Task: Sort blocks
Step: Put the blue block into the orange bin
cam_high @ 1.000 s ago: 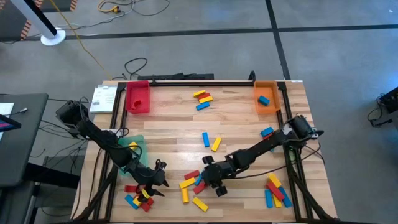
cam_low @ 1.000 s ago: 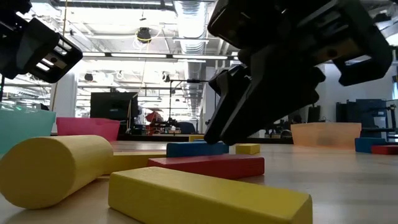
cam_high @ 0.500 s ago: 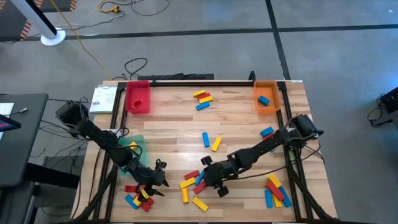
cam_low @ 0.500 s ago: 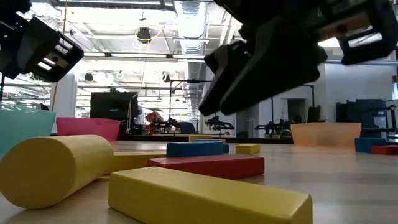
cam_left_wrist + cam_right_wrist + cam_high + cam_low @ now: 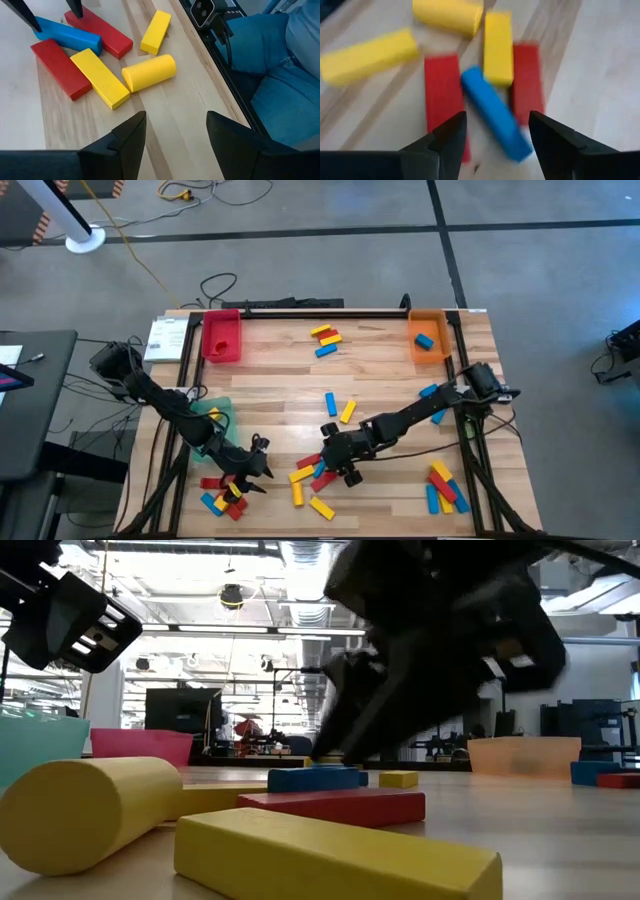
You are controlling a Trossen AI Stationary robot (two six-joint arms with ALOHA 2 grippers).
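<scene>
A cluster of red, yellow and blue blocks [image 5: 312, 480] lies flat on the table near its near edge, with a yellow cylinder [image 5: 149, 72] among them. My right gripper [image 5: 327, 463] hangs open just over this cluster. In the right wrist view its open gripper [image 5: 495, 120] stands on either side of a blue block [image 5: 492, 112] that lies between two red blocks [image 5: 442, 100]. I cannot tell whether they touch it. My left gripper [image 5: 255, 470] is open [image 5: 175, 120] and waits to the left, beside another small heap of blocks [image 5: 222, 495].
A red tray [image 5: 221, 337] and an orange tray [image 5: 428, 338] stand at the far corners; a green tray [image 5: 215, 415] sits by the left arm. More blocks lie at the far middle [image 5: 325, 338], the centre [image 5: 338, 408] and the near right [image 5: 440, 488]. A person's blue clothing [image 5: 280, 75] shows beyond the near edge.
My right gripper has moved a little toward the far edge, coming over the cluster of blocks. The blocks have not moved.
</scene>
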